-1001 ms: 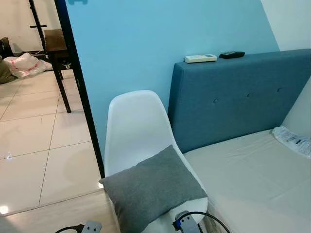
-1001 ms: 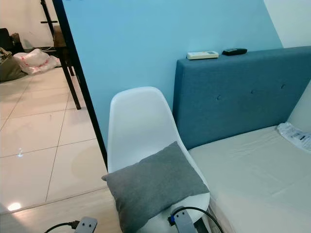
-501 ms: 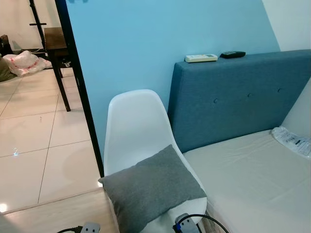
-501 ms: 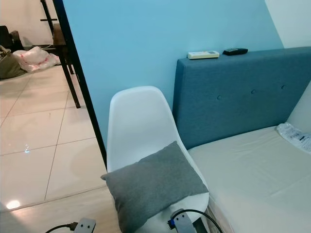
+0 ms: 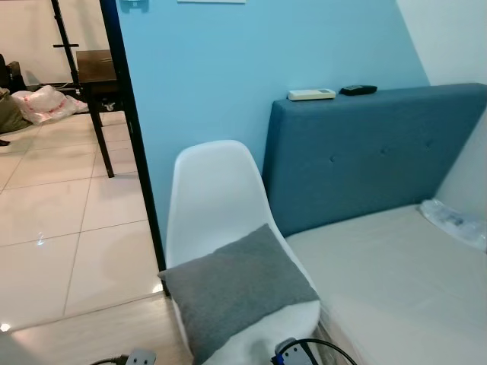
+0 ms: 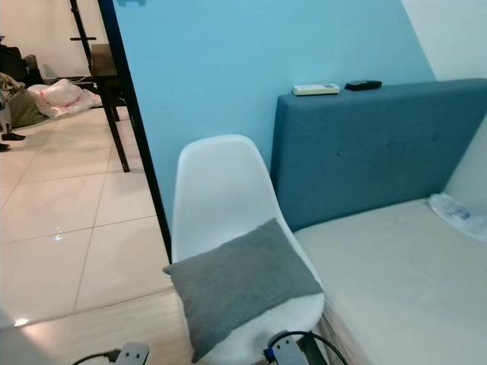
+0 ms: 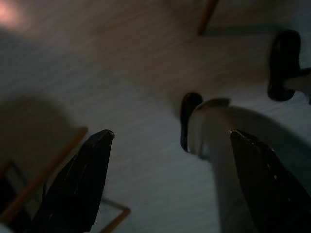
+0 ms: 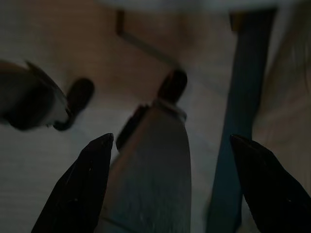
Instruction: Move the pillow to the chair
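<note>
Both arms hang low beside the robot's body. The left hand point(image 7: 167, 179) points down at the wood-look floor point(image 7: 146, 58), its two black fingers point(image 7: 77, 179) spread wide with nothing between them; a silver robot leg with a dark foot lies just beyond its tips. The right hand point(image 8: 170, 184) hangs the same way, fingers point(image 8: 80, 184) spread and holding nothing, above the robot's other leg, with the blue edge of the bed frame point(image 8: 238, 121) just off to one side.

Up and ahead of both hands, the grey pillow point(image 5: 237, 288) lies flat on the seat of the white chair point(image 5: 215, 196), one corner overhanging the seat's front edge on the robot's left. Neither hand touches it. To the right of the chair, touching or just beside it, is the bed point(image 5: 396, 296) with a pale mattress and a blue padded headboard point(image 5: 365, 152). A plastic-wrapped item point(image 5: 455, 222) lies at the mattress's far right.

Farther off, a white remote point(image 5: 311, 94) and a black remote point(image 5: 358, 90) rest on top of the headboard against the light blue wall point(image 5: 251, 68). Beyond the black door frame point(image 5: 133, 129) on the left, a tiled floor point(image 5: 53, 220) leads to a dark desk point(image 5: 95, 68) and some bags point(image 5: 42, 103).
</note>
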### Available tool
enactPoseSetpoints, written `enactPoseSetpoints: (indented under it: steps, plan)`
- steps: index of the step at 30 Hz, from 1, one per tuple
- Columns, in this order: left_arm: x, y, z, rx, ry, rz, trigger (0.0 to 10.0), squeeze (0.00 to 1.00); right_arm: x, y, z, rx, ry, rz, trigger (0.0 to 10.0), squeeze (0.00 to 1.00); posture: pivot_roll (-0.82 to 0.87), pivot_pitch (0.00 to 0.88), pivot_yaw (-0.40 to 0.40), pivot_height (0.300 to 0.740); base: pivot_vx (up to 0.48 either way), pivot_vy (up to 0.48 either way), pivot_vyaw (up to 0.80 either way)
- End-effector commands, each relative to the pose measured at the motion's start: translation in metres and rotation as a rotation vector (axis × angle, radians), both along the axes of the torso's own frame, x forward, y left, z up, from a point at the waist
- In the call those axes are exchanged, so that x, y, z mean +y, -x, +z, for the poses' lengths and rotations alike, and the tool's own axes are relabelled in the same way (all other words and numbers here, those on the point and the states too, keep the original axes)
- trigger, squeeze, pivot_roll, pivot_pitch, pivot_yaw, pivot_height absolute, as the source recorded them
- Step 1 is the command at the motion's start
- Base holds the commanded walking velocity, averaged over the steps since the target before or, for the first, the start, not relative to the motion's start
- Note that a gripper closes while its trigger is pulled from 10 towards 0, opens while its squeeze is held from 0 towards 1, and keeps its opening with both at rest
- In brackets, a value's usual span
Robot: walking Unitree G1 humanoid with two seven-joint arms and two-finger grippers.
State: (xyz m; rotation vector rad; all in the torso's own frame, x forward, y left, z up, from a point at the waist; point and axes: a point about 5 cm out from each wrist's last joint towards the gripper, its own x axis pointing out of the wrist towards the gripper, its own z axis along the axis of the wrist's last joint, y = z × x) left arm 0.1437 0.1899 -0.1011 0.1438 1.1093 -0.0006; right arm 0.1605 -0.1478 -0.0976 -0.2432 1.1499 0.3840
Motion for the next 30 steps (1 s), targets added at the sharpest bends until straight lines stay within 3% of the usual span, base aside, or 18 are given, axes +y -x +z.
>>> enactPoseSetpoints:
  steps: [1, 10, 15, 21, 30]
  plan:
    - [-0.0022, -0.004, 0.0013, -0.014, 0.007, -0.005, 10.0, 0.0, -0.004, 0.0017, -0.0006, 0.009, 0.019, 0.012, 10.0, 0.0, 0.14, 0.0, -0.082, 0.74, -0.285, 0.0, -0.73]
    - [-0.0061, -0.004, 0.0009, -0.014, 0.014, -0.013, 10.0, 0.0, -0.0104, 0.0049, -0.0018, 0.012, 0.039, 0.003, 10.0, 0.0, 0.14, 0.0, -0.09, 0.74, -0.289, 0.0, -0.72]
    - [-0.0075, -0.0042, 0.0008, -0.014, 0.016, -0.016, 10.0, 0.0, -0.0113, 0.0048, -0.0017, 0.012, 0.042, 0.002, 10.0, 0.0, 0.14, 0.0, -0.092, 0.74, -0.306, 0.0, 0.0]
    - [-0.0085, -0.0037, 0.0005, -0.013, 0.017, -0.019, 10.0, 0.0, -0.0126, 0.0055, -0.0019, 0.021, 0.053, 0.028, 10.0, 0.0, 0.15, 0.0, -0.094, 0.74, -0.302, 0.0, -0.77]
    - [-0.0074, -0.0016, -0.0001, -0.011, 0.009, -0.02, 10.0, 0.0, -0.0128, 0.0081, -0.0029, 0.027, 0.06, 0.03, 10.0, 0.0, 0.14, 0.0, -0.095, 0.74, 0.0, 0.0, -0.76]
